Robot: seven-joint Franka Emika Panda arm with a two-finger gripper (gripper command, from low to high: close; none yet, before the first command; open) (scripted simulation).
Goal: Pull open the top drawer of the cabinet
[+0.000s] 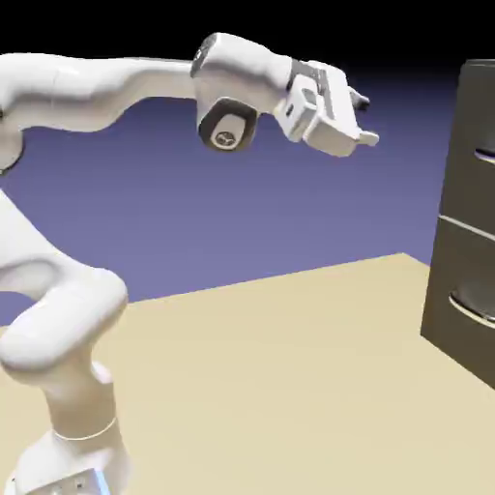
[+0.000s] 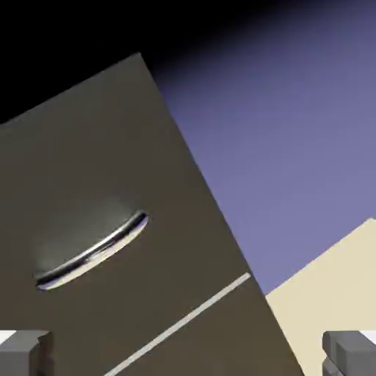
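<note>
The dark grey-brown cabinet (image 1: pixel 471 222) stands at the exterior view's right edge, partly cut off. Its top drawer (image 1: pixel 480 116) is the uppermost box, and a bit of its silver handle (image 1: pixel 484 153) shows at the frame edge. My gripper (image 1: pixel 365 120) hangs in the air well to the left of the drawer at about its height, open and empty. In the hand view the top drawer (image 2: pixel 95 161) fills the left side, tilted, with its curved silver handle (image 2: pixel 92 253) some way ahead. My gripper (image 2: pixel 187 358) has its grey fingertips (image 2: pixel 26 351) wide apart with nothing between them.
A lower drawer (image 1: pixel 462 290) with a like silver handle (image 1: pixel 474 307) sits under a pale seam (image 2: pixel 183 319). The tan table (image 1: pixel 271 387) stretches between the arm's base and the cabinet. Blue-violet backdrop lies behind.
</note>
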